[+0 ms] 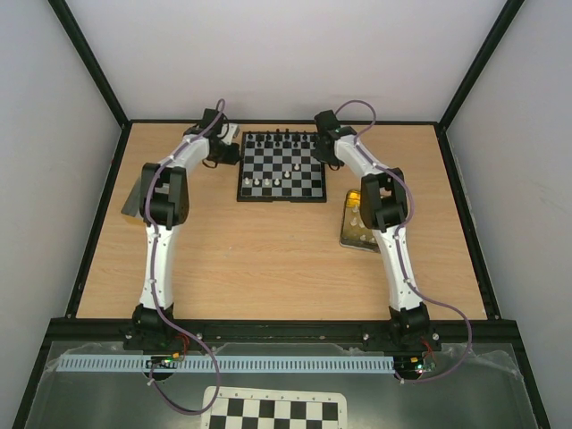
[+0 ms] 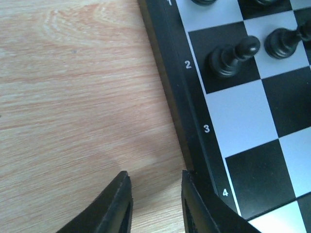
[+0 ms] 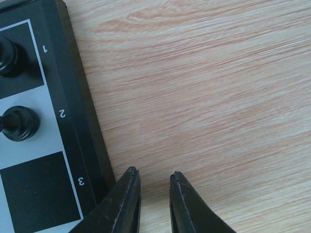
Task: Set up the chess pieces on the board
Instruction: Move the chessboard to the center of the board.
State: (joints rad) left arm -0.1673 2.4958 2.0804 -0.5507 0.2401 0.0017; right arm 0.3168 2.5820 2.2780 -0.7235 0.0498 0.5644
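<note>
Hands (image 2: 154, 175) (image 3: 154, 172) seemingly touching board (image 2: 172, 82) edges

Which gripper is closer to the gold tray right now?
Right. The right gripper is beside the board's far right edge, the side where the gold tray lies. The left gripper is across the board, beside its far left edge.

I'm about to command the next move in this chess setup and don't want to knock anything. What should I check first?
1. Left gripper empty: ok, nothing between its narrowly parted fingers.
2. Right gripper empty: ok, likewise.
3. Left gripper clear of the board: cannot tell; one finger overlaps the frame.
4. Right gripper clear of the board: cannot tell; one finger overlaps the frame.
5. All chess pieces on the board: not ok; some lie in the gold tray.
</note>
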